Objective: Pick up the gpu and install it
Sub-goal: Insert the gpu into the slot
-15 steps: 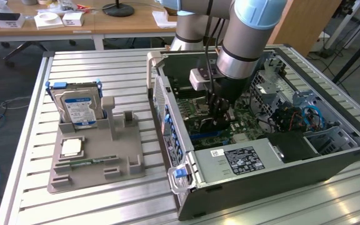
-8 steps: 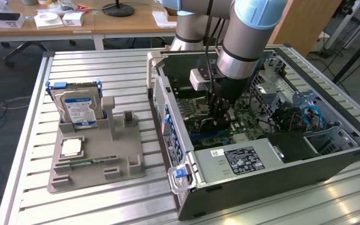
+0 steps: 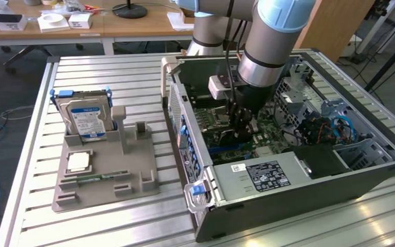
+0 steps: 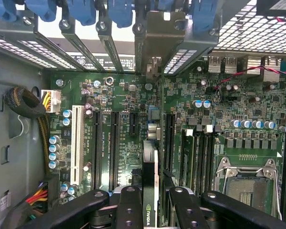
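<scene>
The gpu is inside the open computer case, held edge-on just above the motherboard and its long dark expansion slots. The gripper has its black fingers closed narrowly on the card, one on each flat face. In the exterior view the gripper hangs low over the middle of the board.

The card looks thin, light and stiff. It also looks fragile: its faces carry small parts, and its contact edge would suffer from a skewed push. A hold on the two flat faces near the upper edge, as here, seems the safe one, and the card appears upright between the fingers. Whether its lower edge touches a slot, I cannot tell.

Room is tight. Blue retaining clips and slotted metal covers line the case's left wall in the exterior view, and a bundle of cables lies beside the board.

The case rests on a ribbed metal surface. On the exterior view's left, well apart, a grey fixture holds a hard drive.
</scene>
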Controlling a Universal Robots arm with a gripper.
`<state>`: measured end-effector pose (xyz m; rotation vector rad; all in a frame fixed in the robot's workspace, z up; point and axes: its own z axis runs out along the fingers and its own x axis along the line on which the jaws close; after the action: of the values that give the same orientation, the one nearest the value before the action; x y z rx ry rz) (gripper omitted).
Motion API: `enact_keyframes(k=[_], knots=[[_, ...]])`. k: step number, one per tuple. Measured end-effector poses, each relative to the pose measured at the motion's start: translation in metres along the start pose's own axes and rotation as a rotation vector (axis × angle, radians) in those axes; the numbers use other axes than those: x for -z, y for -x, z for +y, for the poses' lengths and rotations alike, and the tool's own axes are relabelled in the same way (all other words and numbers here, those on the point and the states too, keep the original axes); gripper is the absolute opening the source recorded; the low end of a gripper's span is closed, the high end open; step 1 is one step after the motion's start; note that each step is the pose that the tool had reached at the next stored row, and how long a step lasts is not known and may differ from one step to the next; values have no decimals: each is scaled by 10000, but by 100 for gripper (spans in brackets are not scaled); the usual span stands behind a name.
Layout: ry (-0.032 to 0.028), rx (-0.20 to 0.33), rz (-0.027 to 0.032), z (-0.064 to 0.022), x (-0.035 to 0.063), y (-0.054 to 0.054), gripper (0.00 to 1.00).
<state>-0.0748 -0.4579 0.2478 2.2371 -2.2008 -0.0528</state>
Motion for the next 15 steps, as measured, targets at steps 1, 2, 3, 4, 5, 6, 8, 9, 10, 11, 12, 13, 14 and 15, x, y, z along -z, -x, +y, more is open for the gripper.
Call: enact_keyframes(k=[1, 2, 3, 4, 5, 6, 8, 9, 10, 11, 12, 13, 14, 15], knots=[[0, 0, 0, 0, -2, 0, 27], [-1, 0, -3, 0, -5, 0, 27], [-1, 0, -1, 0, -6, 0, 27], [-1, 0, -1, 0, -6, 0, 27], [-1, 0, -1, 0, -6, 0, 27], [0, 0, -1, 0, -6, -1, 27], [-1, 0, -2, 0, -6, 0, 27], [-1, 0, -2, 0, -6, -1, 27], [0, 0, -1, 0, -6, -1, 27], [0, 0, -2, 0, -6, -1, 27], [-1, 0, -2, 0, -7, -1, 27], [-1, -1, -2, 1, -7, -3, 27], [-1, 0, -3, 0, -6, -6, 27], [0, 0, -3, 0, -6, -10, 27]])
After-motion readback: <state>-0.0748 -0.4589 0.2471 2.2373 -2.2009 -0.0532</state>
